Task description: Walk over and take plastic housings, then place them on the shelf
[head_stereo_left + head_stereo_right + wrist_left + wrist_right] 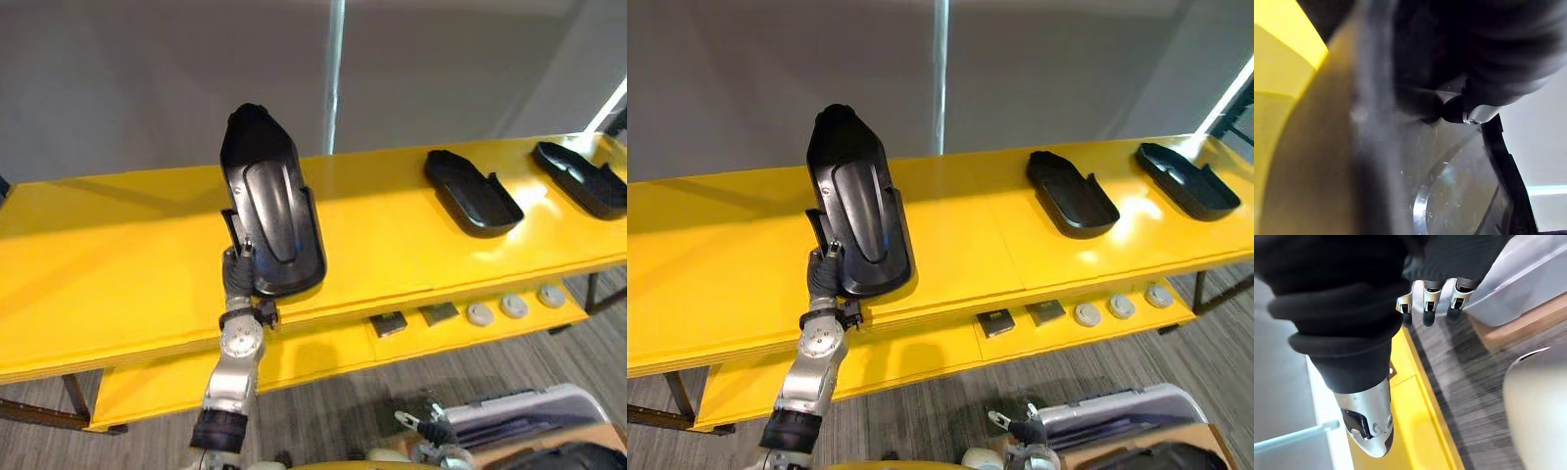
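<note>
My left hand [237, 274], fingers grasping the housing [274, 211], should lay it flat on the shelf [118, 255], clear of the other housings [472, 192].

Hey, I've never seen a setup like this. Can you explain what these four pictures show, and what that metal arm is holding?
It is a humanoid robot with two arms ending in hands. Two pictures come from cameras in its head, looking down; the other two from a camera on each wrist, very close. Before it stands a yellow shelf. The left hand grips a black plastic housing, upright over the shelf's front edge. Further right on top lie two more housings. Small parts sit on the lower board. The right hand hangs relaxed and holds nothing.
</note>
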